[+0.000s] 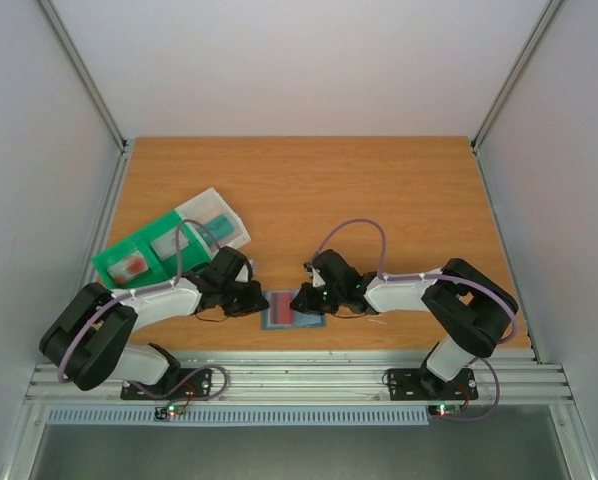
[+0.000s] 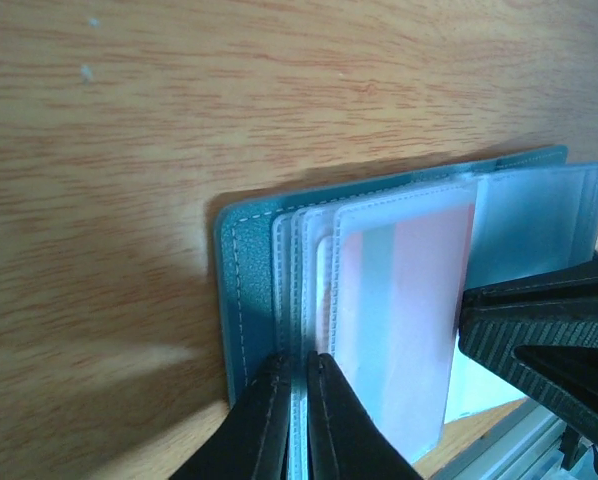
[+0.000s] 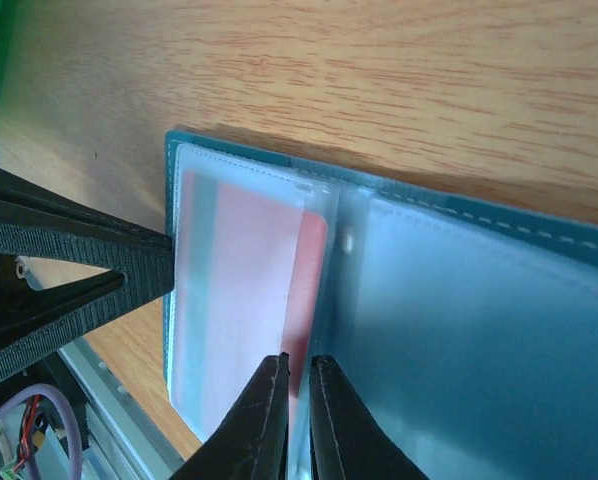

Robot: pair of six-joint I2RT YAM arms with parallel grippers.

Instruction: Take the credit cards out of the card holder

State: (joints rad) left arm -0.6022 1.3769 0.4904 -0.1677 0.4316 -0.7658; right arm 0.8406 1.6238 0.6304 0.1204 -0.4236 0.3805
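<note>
While left gripper (image 2: 297, 400) is pinching clear sleeves of the open card holder (image 2: 244, 290), fingers almost together | right gripper (image 3: 299, 400) is clamping a sleeve edge too | reddish-pink card (image 3: 307, 275) is sitting sleeved just past its fingertips

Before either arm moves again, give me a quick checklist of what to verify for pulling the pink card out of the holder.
1. Card holder lying open on the table: ok.
2. Left gripper pinching the clear sleeves at their edge: ok.
3. Right gripper closed at the sleeve edge by the reddish-pink card: ok.
4. Grip on the card itself, not only plastic: cannot tell.
5. Card free of its sleeve: not ok, plastic covers most of it.
6. Grippers apart from each other: ok, the card lies between them.
</note>
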